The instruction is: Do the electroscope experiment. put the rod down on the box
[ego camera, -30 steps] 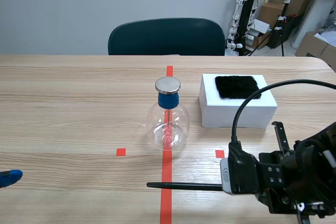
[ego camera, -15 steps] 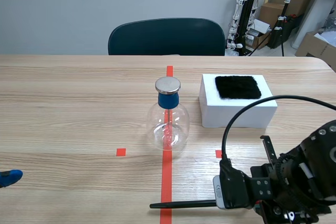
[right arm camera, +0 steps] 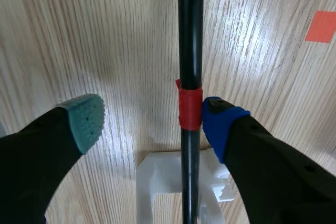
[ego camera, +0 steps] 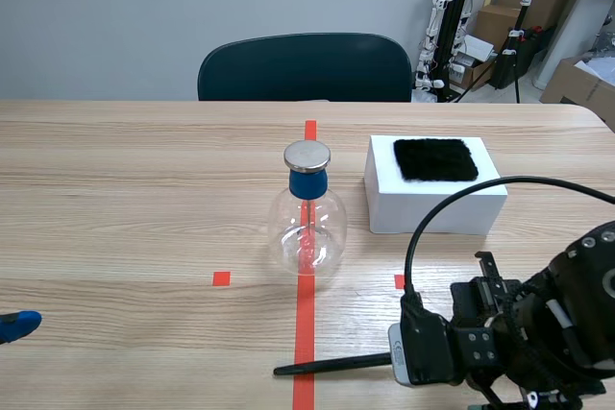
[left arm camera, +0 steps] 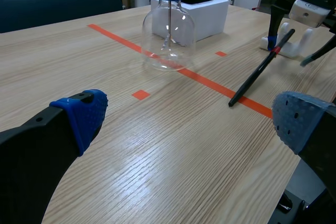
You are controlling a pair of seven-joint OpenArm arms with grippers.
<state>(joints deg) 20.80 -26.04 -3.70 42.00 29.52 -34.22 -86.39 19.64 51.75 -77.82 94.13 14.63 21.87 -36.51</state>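
Lying near the desk's front edge, the black rod has one end propped on a small white stand. Right claw gapes wide around it, gripping nothing. Left claw's wide open too.

1. The scene view sits raised above the desk's near edge, about mid-width. It faces across the desk to the far edge, the chair and the wall, and takes in most of the desktop.
2. The left wrist view hangs low by the near edge, on the left, looking slantwise toward the far right corner. It shares the flask, box and rod with the scene view.
3. The right wrist view looks almost straight down, very near the desk, and shares the rod and a red tape square with both.
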